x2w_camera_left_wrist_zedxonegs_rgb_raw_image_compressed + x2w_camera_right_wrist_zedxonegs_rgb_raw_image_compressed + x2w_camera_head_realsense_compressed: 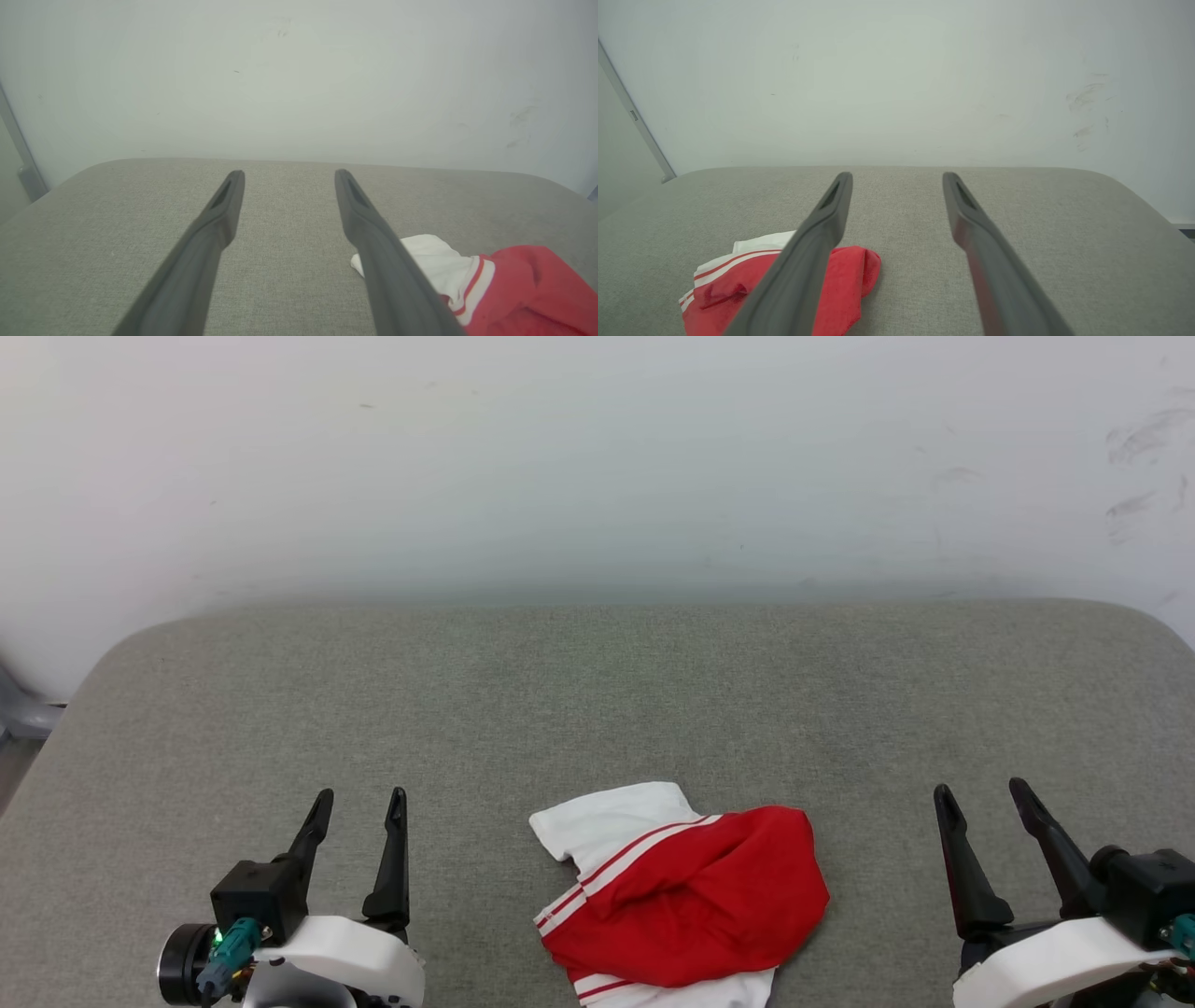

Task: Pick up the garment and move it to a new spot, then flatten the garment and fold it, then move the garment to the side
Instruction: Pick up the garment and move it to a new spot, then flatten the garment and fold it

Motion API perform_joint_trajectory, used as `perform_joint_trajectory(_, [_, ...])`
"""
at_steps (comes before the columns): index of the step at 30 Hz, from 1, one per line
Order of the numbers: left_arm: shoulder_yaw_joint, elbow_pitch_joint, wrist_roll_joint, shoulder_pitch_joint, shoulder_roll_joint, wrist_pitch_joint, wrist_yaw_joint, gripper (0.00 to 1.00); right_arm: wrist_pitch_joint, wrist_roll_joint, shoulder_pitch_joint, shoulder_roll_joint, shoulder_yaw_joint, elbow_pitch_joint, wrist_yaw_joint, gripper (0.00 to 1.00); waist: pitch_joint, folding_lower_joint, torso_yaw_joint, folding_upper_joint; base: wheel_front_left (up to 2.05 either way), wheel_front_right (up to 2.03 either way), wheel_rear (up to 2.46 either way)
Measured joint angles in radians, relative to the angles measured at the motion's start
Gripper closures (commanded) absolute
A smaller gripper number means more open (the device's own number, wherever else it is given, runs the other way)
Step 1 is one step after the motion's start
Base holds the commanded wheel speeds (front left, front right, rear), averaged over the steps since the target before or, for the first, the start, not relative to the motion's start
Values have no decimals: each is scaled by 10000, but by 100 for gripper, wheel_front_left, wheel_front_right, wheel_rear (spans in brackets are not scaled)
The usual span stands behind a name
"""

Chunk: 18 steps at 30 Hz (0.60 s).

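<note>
The garment [686,896] lies bunched near the front edge of the grey padded surface, red with white panels and a double white stripe. It also appears at the lower right of the left wrist view [514,284] and the lower left of the right wrist view [738,284]. My left gripper [359,798] stands open to the left of it, apart from it, fingers empty. On the other side, my right gripper [980,793] is open too and holds nothing. Each wrist view shows its own gripper spread wide: left [287,175], right [896,177].
The grey padded surface [597,709] stretches wide behind the garment, with rounded far corners, up to a pale wall [597,457]. A grey object [19,709] sits past the surface's left edge.
</note>
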Motion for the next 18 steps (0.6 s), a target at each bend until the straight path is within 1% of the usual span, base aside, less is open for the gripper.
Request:
perform_joint_trajectory(8, [-19,21,-125,2,38,65,-33,0,-6,63,-3,0,-27,102,0,0,-33,0,-25,0,0,0,0])
perform_joint_trajectory(11, [-52,23,-194,-24,23,111,-92,0,251,73,1,-4,127,211,0,0,-10,1,11,0,0,0,0])
perform_joint_trajectory(14, [-125,19,-211,-100,4,119,-107,0,1039,8,78,-6,823,360,0,0,35,0,117,0,0,0,0])
perform_joint_trajectory(16, [-176,21,-209,-139,-12,119,-157,0,1827,-25,99,-50,1442,474,0,0,88,1,217,0,0,0,0])
perform_joint_trajectory(18, [-268,15,-203,-226,-75,119,-196,0,2579,148,62,-389,2090,545,0,0,155,0,336,0,0,0,0])
